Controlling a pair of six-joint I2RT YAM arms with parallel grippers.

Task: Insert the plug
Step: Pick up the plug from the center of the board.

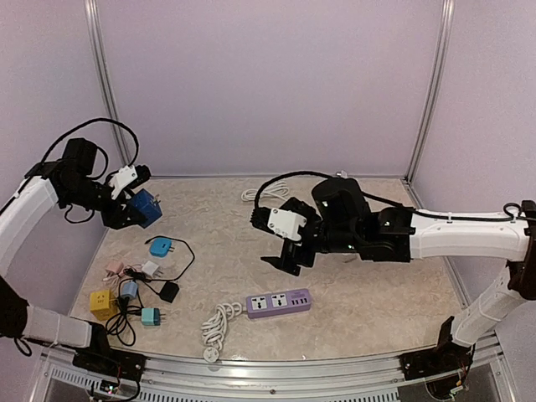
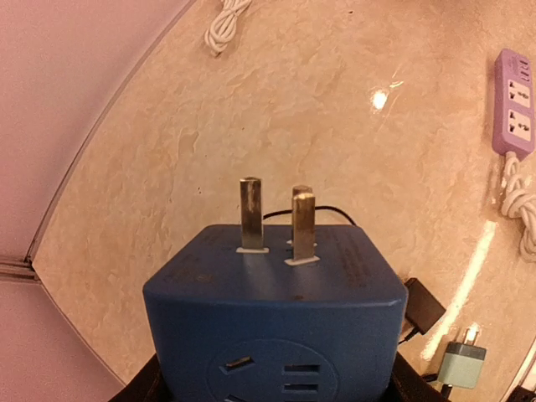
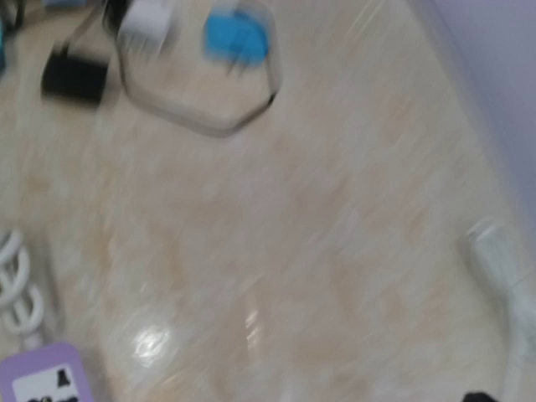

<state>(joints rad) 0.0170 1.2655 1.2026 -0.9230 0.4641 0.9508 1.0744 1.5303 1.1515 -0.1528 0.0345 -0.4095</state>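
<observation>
Walls (image 1: 268,84) in pale purple close off 3 sides of the tabletop (image 1: 377,285), and a metal rail (image 1: 293,366) runs along the near edge. Most free room is in the middle and on the right. The left hand (image 1: 134,203) is up in the air over the far left side, gripping the blue plug (image 1: 146,209), whose metal pins stick out. The right hand (image 1: 291,254) hangs over the middle, open wide and holding nothing. The purple power strip (image 1: 278,302) lies flat near the front edge. Small plugs (image 1: 134,280) crowd the left front. The tabletop looks like shiny beige stone.
</observation>
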